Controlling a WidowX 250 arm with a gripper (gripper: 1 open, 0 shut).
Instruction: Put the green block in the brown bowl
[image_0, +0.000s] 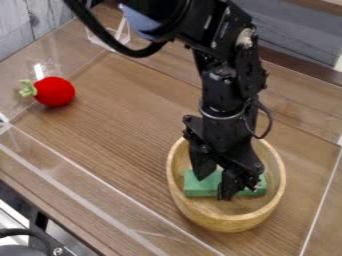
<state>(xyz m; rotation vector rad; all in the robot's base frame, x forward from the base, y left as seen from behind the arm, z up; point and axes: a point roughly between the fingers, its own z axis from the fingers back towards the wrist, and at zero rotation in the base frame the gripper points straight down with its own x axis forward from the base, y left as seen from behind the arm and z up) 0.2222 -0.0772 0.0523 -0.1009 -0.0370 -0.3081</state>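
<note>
The green block (211, 184) lies flat inside the brown bowl (227, 212), on its floor, partly covered by the gripper's fingers. My gripper (225, 180) points straight down into the bowl, directly over the block. Its jaws stand open, one finger on each side of the block, and the block rests on the bowl's floor rather than hanging in a grip. The black arm rises from the bowl toward the top of the view.
A red round fruit (52, 91) with a green stem sits at the left on the wooden table (120, 130). A clear plastic wall (80, 165) runs along the front, and a clear stand (107, 32) is at the back left.
</note>
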